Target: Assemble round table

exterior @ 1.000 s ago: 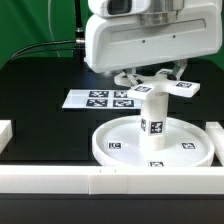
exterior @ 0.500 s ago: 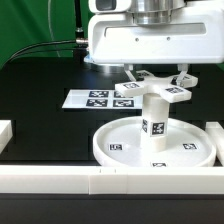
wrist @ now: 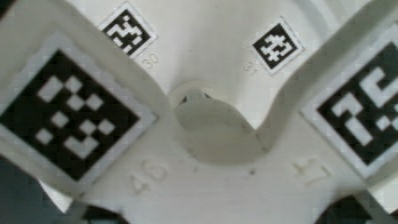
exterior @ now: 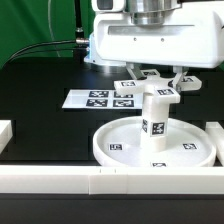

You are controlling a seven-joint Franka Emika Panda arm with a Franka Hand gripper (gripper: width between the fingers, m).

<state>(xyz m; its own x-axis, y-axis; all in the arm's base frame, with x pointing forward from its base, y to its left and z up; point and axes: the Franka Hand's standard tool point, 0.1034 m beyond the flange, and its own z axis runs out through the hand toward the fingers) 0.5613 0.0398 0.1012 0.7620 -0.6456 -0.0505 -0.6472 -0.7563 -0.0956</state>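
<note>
Exterior view: we see the round disc [exterior: 110,146] flat on the black table [exterior: 40,95], with the rail [exterior: 60,180] just beside it at six o'clock. The leg [exterior: 153,120] stands upright at the disc's centre, cross foot [exterior: 160,91] on top. The gripper [exterior: 164,74] hangs at twelve o'clock over the foot; we cannot tell its grip. The marker board [exterior: 92,99] lies at ten o'clock of the disc

Exterior view: camera off the arm, a bit above table height, looking across the near border rail [exterior: 60,180] to the round disc [exterior: 108,150], green backdrop [exterior: 40,25] behind. Medium-close, arm [exterior: 150,40] cropped. Wrist view: looks straight down, very close, tags fill the frame. Shared part: the cross-shaped foot [exterior: 160,91], same foot [wrist: 214,140] there.
</note>
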